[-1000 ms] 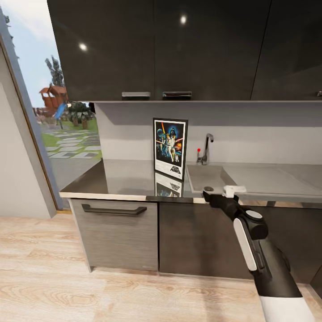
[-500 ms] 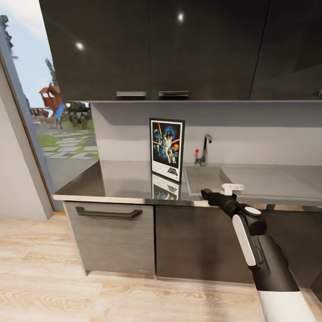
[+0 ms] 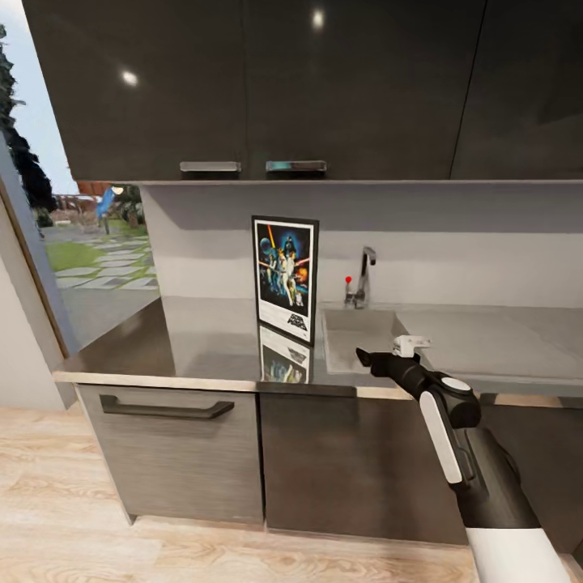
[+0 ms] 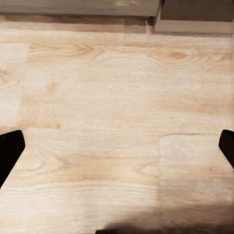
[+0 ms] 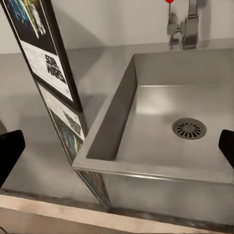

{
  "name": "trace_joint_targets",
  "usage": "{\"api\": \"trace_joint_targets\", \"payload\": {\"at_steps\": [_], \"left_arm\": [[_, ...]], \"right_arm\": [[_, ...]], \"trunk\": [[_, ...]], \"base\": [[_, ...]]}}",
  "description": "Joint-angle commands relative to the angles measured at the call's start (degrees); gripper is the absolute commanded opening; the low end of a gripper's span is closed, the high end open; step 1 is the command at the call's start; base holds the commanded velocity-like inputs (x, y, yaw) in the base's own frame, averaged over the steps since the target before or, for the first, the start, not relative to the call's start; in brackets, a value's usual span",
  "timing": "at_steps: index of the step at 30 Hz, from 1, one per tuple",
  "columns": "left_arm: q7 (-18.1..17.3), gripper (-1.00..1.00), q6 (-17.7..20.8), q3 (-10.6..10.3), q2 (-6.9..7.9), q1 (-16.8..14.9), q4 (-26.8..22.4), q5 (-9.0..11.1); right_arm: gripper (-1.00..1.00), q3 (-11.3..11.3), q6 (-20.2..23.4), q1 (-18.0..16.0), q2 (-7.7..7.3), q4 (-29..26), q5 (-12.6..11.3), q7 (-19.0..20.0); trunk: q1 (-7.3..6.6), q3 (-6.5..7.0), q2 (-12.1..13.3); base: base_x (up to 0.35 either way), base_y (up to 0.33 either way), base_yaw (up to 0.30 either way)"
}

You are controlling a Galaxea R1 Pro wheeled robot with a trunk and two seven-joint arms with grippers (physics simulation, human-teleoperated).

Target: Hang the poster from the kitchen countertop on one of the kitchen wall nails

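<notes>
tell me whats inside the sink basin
The sink basin holds a round slotted drain on its bare grey floor. Its near wall hides the nearest strip of floor.

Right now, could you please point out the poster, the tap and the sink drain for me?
poster (image 3: 284, 271): head view, on the colourful printed picture inside the frame.
tap (image 3: 363, 274): head view, on the upright chrome spout behind the basin.
sink drain (image 5: 189, 128): right wrist view, on the round slotted grate in the basin floor.
</notes>
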Motion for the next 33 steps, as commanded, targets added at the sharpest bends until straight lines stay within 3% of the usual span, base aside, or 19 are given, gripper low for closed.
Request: {"api": "trace_joint_targets", "payload": {"at_steps": [1,9,10,13,16,24,29,33], "left_arm": [[-0.04,1.00,-0.08,0.05,-0.01,0.02,-0.08,-0.23],[-0.04,1.00,-0.12,0.07,-0.01,0.02,-0.08,-0.23],[-0.04,1.00,-0.16,0.05,0.04,0.02,-0.08,-0.23],[-0.04,1.00,-0.15,0.05,0.06,0.02,-0.08,-0.23],[-0.04,1.00,-0.15,0.05,0.07,0.02,-0.09,-0.23],[-0.04,1.00,-0.17,0.05,0.07,0.02,-0.16,-0.23],[-0.04,1.00,-0.16,0.05,0.05,0.02,-0.16,-0.23],[-0.04,1.00,-0.16,0.05,0.04,0.02,-0.16,-0.23]], "right_arm": [[1.00,0.04,0.25,-0.03,-0.04,-0.02,-0.27,-0.01],[1.00,0.11,0.24,-0.03,-0.04,0.39,-0.28,0.14],[1.00,3.13,-2.05,-0.22,0.10,3.39,-0.20,0.08],[1.00,4.55,-3.40,-0.52,0.17,4.85,-0.19,0.03],[1.00,5.61,-4.43,-1.43,1.48,6.73,-0.12,-0.01],[1.00,6.14,-6.45,-4.53,3.12,12.42,-0.17,-0.03],[1.00,6.20,-7.32,-5.08,3.21,13.20,0.04,-0.08],[1.00,6.11,-7.57,-7.60,2.87,15.90,0.29,-0.27]], "trunk": [[0.03,-0.05,-0.03],[0.03,0.18,-0.03],[0.03,0.22,-0.03],[0.03,0.33,-0.03],[0.03,0.38,-0.03],[0.03,0.41,-0.03],[0.03,0.41,-0.03],[0.03,0.41,-0.03]], "base": [[0.312,-0.114,0.000],[0.223,-0.063,0.129],[0.006,-0.001,0.257],[0.004,-0.001,0.264],[0.001,0.000,0.279],[0.000,0.000,0.281],[0.000,0.000,0.111],[0.000,0.000,0.021]]}}
